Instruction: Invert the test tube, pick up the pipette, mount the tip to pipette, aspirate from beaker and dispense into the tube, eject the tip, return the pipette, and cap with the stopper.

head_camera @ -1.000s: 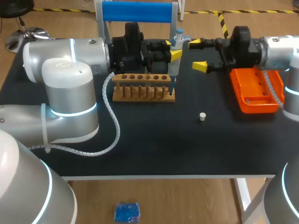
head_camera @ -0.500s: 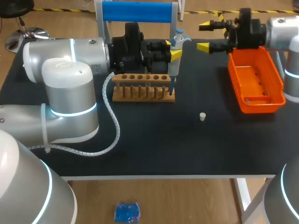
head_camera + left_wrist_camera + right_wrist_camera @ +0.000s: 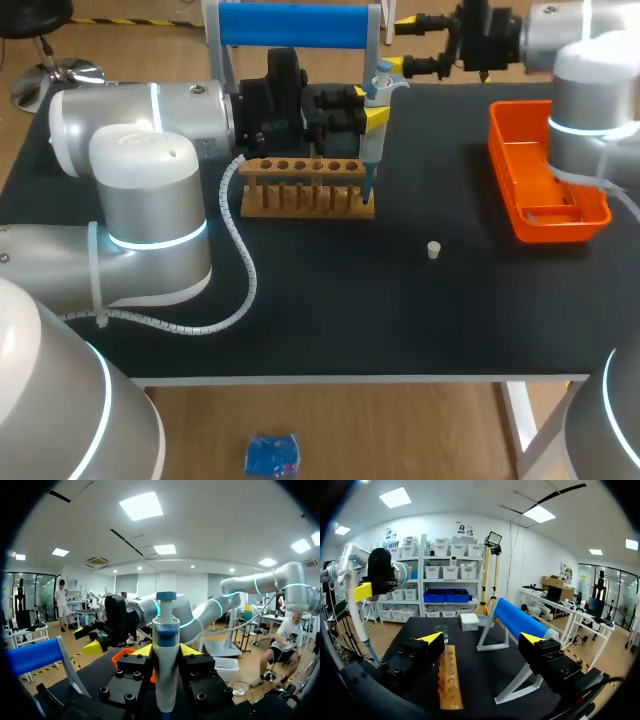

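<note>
1. Stopper (image 3: 433, 250): small, white, alone on the near middle of the table (image 3: 330, 320), well apart from both claws. Risk: light and round, it may roll or tip if gripped off-centre.

2. Wooden rack (image 3: 300, 190): left of centre, a row of holes on top. Whether a test tube stands in the right end hole cannot be told.

3. Pipette (image 3: 370, 150): upright, clamped between the fingers of the left claw (image 3: 373, 112), its point down at the rack's right end. Risk: if the point sits off the tube mouth, liquid would land on the rack. A sideways pull could also drag the rack.

4. Orange tray (image 3: 500, 150): right side of the table.

5. Right claw (image 3: 482, 639): far edge, fingers wide apart, holding nothing. Risk: its path to the stopper passes near the pipette and could knock it.

6. Blue roller stand (image 3: 295, 24): far, behind the rack.

7. Writing: none legible on any listed item.
</note>
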Available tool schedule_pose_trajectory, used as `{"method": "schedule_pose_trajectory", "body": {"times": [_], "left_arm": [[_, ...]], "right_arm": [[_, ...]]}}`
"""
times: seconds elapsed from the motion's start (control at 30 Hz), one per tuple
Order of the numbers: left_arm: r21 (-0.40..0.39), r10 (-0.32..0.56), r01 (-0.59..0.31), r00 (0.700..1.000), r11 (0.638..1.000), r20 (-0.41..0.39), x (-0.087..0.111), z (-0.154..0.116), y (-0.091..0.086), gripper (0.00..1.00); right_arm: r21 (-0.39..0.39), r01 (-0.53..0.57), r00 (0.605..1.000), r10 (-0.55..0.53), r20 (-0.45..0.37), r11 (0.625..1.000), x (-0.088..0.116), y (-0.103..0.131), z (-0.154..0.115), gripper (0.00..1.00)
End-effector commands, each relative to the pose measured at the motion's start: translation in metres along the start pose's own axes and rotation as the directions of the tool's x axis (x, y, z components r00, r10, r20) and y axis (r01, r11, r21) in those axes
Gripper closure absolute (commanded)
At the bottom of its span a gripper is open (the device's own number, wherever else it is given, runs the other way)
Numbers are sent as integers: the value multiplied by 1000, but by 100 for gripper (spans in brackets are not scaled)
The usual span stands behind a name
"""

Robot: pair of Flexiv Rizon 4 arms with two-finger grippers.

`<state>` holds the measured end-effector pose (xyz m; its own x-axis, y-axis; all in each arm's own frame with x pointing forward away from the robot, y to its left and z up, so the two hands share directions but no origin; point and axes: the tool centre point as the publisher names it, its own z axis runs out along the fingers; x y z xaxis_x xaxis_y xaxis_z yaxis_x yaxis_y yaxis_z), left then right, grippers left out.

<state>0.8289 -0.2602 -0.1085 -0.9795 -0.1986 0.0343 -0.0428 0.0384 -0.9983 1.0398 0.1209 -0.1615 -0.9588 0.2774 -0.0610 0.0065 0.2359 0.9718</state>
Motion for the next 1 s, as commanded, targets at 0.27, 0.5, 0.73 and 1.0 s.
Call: {"method": "schedule_pose_trajectory", "body": {"times": [0.27,0.5,0.73,1.0], "left_arm": [[5,1,-1,1000,1000,4,1,1,1,100],[5,1,-1,1000,1000,4,1,1,1,100],[5,1,-1,1000,1000,4,1,1,1,100],[5,1,-1,1000,1000,4,1,1,1,100]], "right_arm": [[66,18,999,-20,27,998,-20,4,41,0],[83,26,999,-29,39,996,-24,6,50,0],[94,34,998,-38,40,995,-24,6,51,0],[94,34,998,-38,40,995,-24,6,51,0]]}}
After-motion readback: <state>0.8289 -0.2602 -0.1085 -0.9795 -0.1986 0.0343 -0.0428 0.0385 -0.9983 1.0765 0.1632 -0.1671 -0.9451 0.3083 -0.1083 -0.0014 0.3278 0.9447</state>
